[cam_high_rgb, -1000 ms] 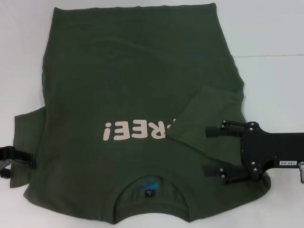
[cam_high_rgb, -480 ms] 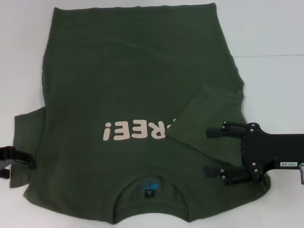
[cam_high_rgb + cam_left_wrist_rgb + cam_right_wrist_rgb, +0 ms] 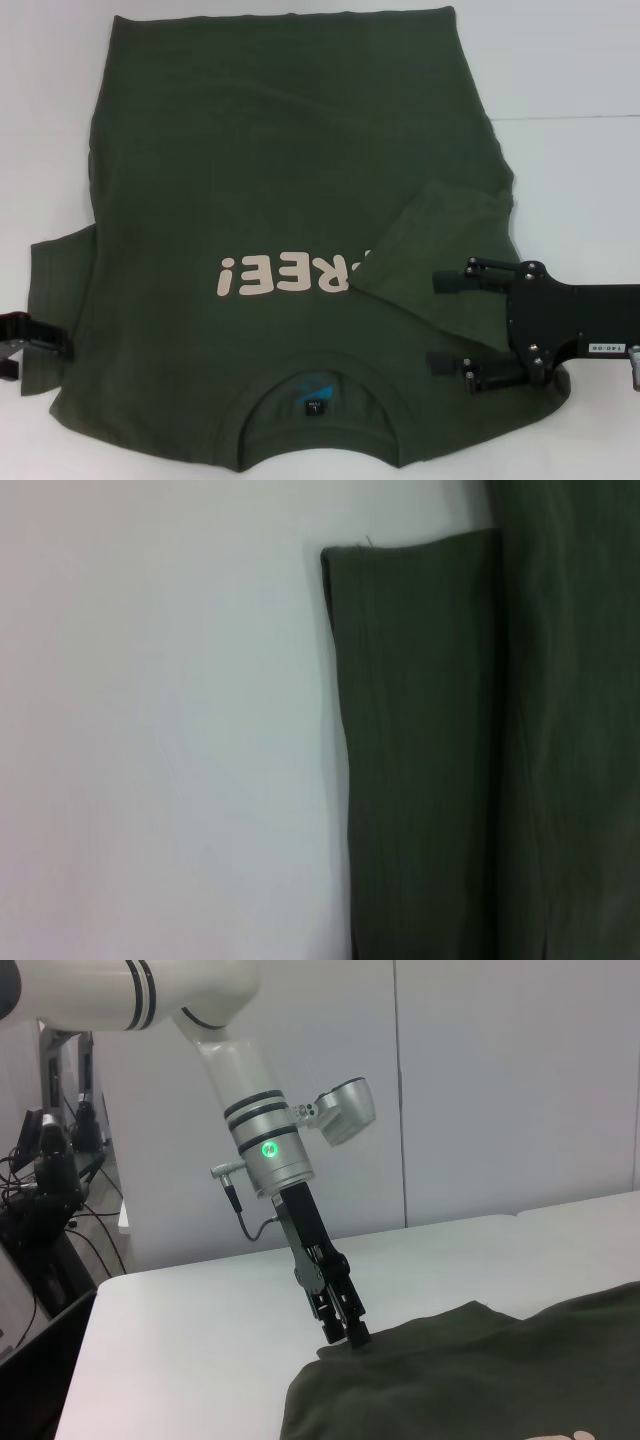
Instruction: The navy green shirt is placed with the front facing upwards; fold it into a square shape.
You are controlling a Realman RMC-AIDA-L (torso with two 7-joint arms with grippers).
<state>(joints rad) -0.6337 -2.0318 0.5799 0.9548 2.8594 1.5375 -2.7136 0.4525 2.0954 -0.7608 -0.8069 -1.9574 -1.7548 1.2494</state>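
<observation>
The navy green shirt [image 3: 280, 200] lies face up across our white table [image 3: 580, 60], collar at the frame's bottom. Our right gripper [image 3: 437, 320], jaws spread, hovers over the folded-in right sleeve. Our left gripper [image 3: 60, 342] sits open at the left sleeve edge.

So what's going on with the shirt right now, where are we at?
The navy green shirt lies front up on the white table, collar toward the robot. Its right sleeve is already folded in over the chest, covering the start of the print. The right gripper hovers open over that shoulder. The left gripper is down at the left sleeve's edge. The body is not yet folded.
</observation>
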